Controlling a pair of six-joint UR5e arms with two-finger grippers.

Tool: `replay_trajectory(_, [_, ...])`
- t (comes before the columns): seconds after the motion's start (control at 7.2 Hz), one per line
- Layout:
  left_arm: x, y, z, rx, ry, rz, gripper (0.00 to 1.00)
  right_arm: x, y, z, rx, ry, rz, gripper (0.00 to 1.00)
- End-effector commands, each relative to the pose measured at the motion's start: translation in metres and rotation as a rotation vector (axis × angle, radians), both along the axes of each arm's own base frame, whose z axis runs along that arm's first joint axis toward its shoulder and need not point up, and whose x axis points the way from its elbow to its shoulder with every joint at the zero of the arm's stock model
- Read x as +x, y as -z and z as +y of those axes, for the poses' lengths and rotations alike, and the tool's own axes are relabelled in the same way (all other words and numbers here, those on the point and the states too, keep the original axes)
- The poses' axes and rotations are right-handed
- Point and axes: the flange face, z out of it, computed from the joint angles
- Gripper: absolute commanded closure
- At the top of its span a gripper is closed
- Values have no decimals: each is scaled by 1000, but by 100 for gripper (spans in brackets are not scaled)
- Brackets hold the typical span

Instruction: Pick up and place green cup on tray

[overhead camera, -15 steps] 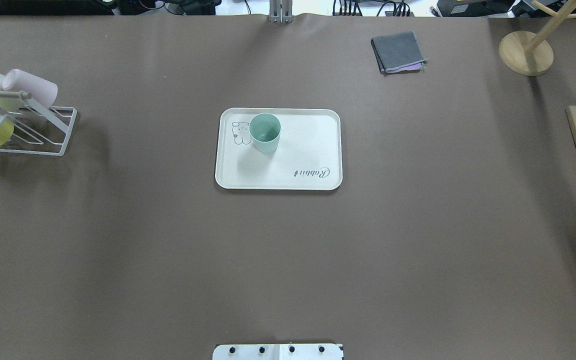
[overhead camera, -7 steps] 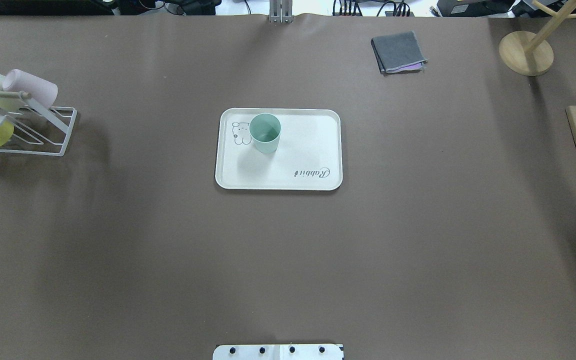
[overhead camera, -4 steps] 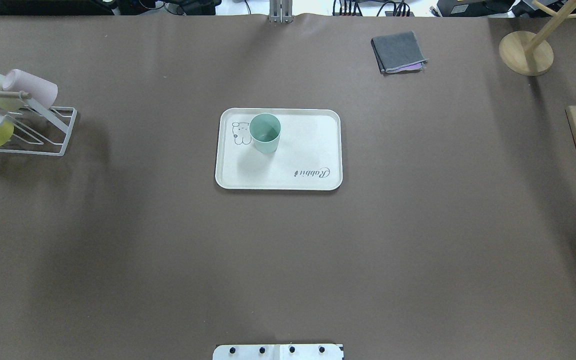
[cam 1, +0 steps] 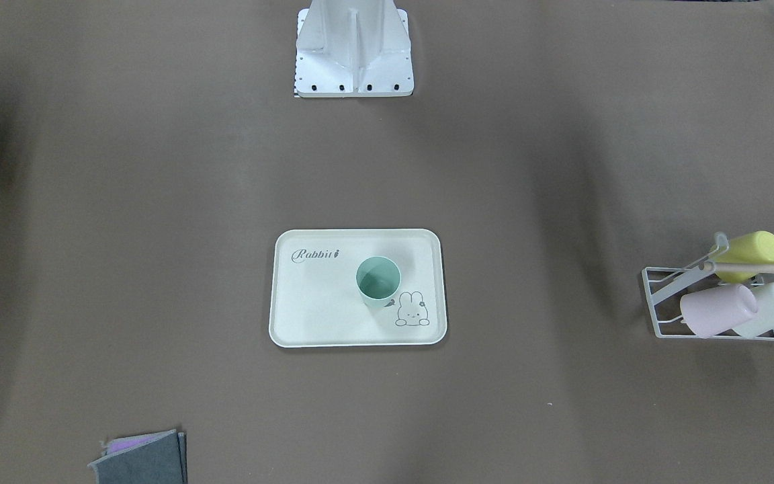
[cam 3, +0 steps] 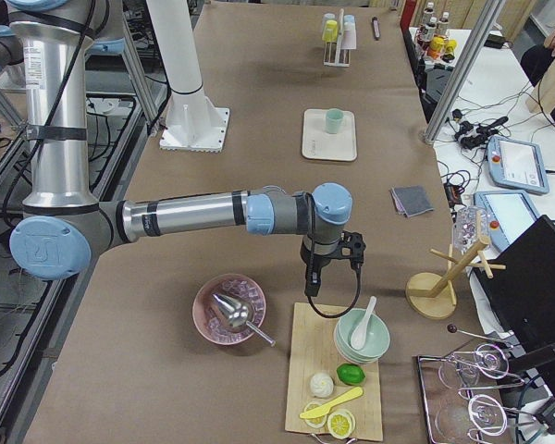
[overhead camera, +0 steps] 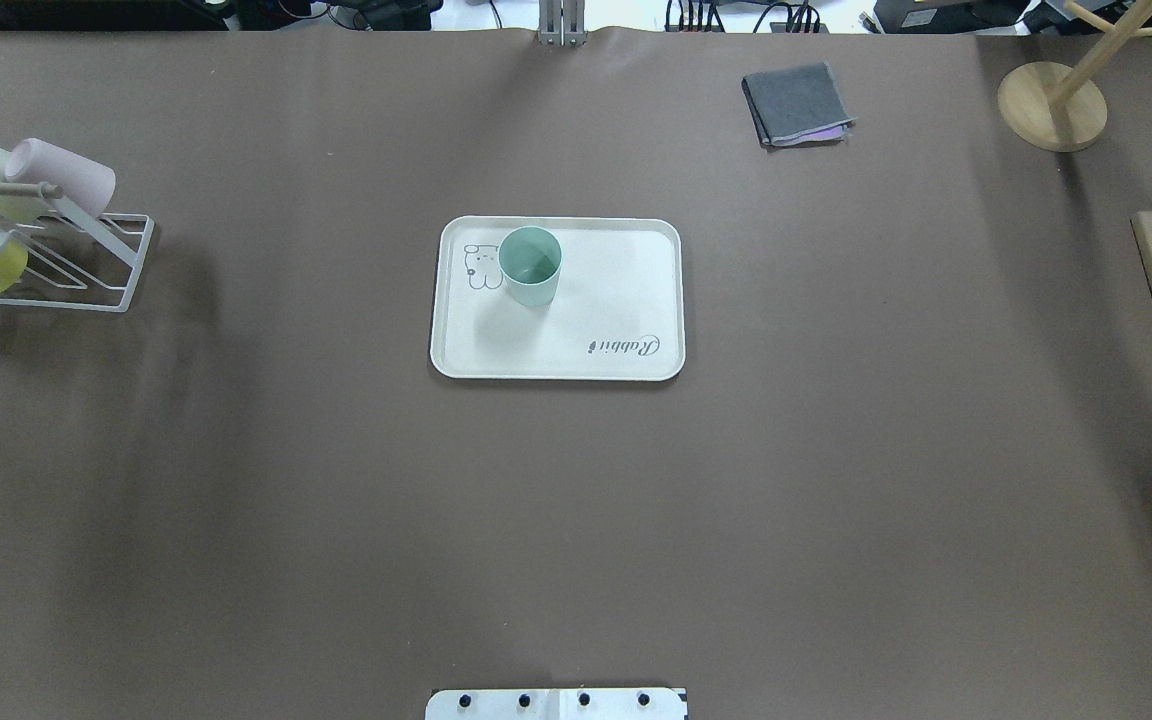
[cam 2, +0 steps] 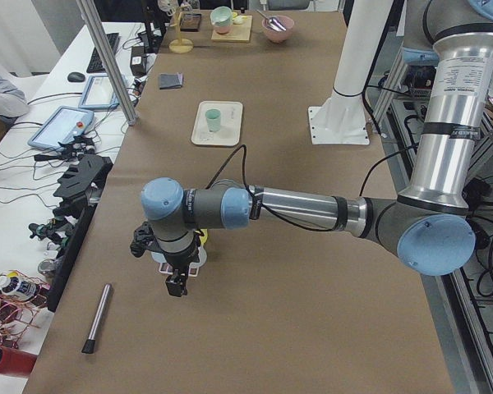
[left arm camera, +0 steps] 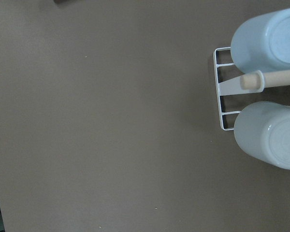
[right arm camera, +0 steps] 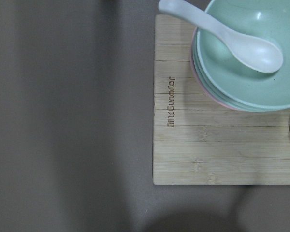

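Note:
The green cup (overhead camera: 530,265) stands upright on the cream tray (overhead camera: 616,300), at its far left part beside the bunny drawing; both also show in the front view, cup (cam 1: 378,281) on tray (cam 1: 320,302). No gripper touches them. My left gripper (cam 2: 177,283) hangs over the table's left end near the cup rack and shows only in the left side view. My right gripper (cam 3: 312,285) hangs over the right end above the wooden board and shows in the right side view and at the very top edge of the left side view. I cannot tell whether either is open or shut.
A white wire rack (overhead camera: 66,260) with several pastel cups lies at the far left. A folded grey cloth (overhead camera: 796,103) and a wooden stand (overhead camera: 1051,105) are at the back right. A wooden board (right arm camera: 208,121) carries stacked bowls (right arm camera: 246,72) and a spoon.

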Motion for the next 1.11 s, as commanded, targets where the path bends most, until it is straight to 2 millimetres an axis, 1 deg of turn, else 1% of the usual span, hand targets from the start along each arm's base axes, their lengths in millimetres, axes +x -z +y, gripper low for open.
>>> replay_trajectory(0.0, [2,2,-1,10,2,29,3,0,0,0,0,0,0,0])
replay_trajectory(0.14, [4,19,-2,27,9,57,3,0,1,0,1,0,0,0])
replay_trajectory(0.28, [2,40,-1,47,16,59,3,0,1,0,2,2,-2,0])
replay_trajectory(0.42, [-1,40,20,29,22,64,3,0,1,0,2,2,-2,0])
replay_trajectory(0.56, [2,39,57,32,22,64,3,1,4,0,8,0,-1,0])
replay_trajectory(0.69, [3,36,77,30,21,64,3,2,4,3,9,-2,1,0])
replay_trajectory(0.83, [3,32,88,25,16,65,3,1,4,3,7,0,-1,0])
replay_trajectory(0.97, [4,17,106,5,16,64,3,1,2,3,4,0,0,0])
